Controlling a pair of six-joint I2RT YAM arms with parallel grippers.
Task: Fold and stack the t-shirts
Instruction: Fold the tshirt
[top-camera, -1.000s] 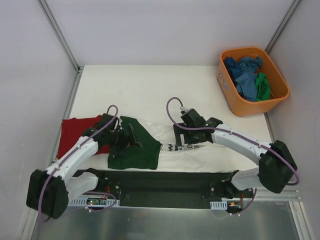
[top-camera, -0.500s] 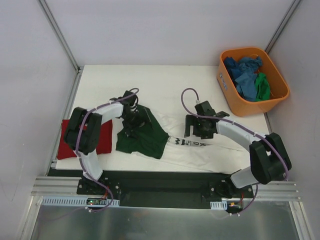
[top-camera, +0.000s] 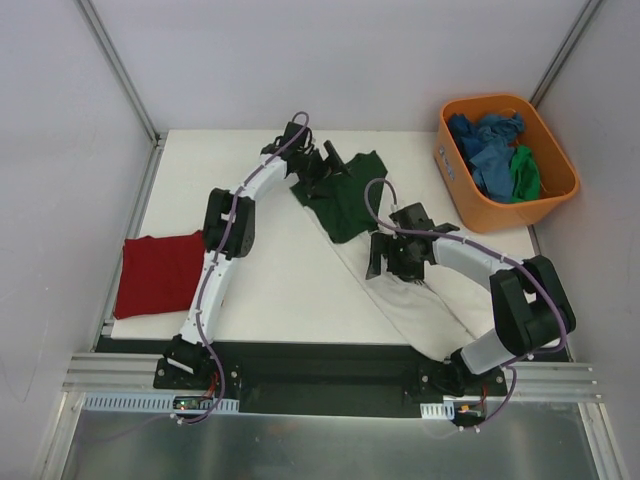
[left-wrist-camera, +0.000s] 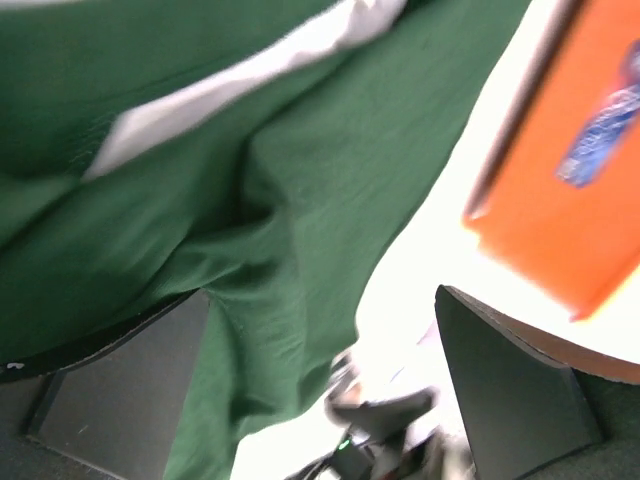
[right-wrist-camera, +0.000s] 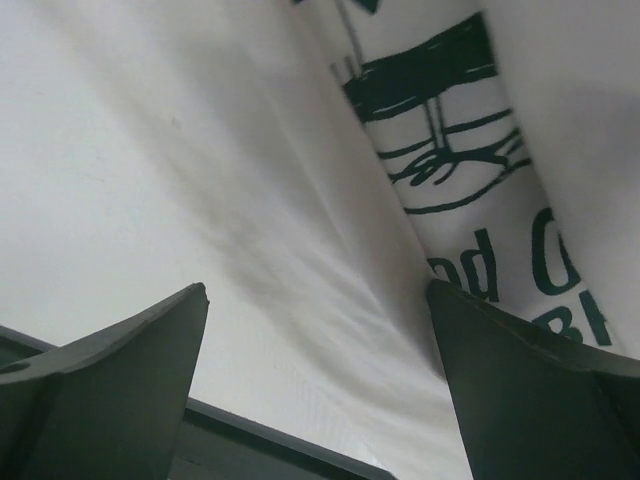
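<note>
1. Top view: the left gripper (top-camera: 323, 163) is stretched out to the far edge of the table (top-camera: 270, 290). Its jaws are spread, with the dark green end of the white-and-green t-shirt (top-camera: 420, 300) right at them.
2. That shirt runs diagonally, green part at the back centre and white part trailing to the near right edge.
3. The right gripper (top-camera: 385, 265) sits low over the shirt's middle with its jaws apart.
4. The red t-shirt (top-camera: 158, 273) lies folded flat at the left edge, well apart from both grippers.
5. The orange tub (top-camera: 450, 165) is at the back right. It holds the blue t-shirts (top-camera: 490, 150) and a green t-shirt (top-camera: 525, 172), bunched up.
6. Left wrist view, blurred: the fingers (left-wrist-camera: 120, 385) are wide apart. Green cloth with a white strip fills the view and drapes against the left finger. The tub's orange wall shows at right.
7. Right wrist view: the fingers (right-wrist-camera: 110, 360) are wide and grip nothing. The white cloth below carries a dark green line drawing. The lettering is cut off; only "od" and a "B" show, and no whole word reads.
</note>
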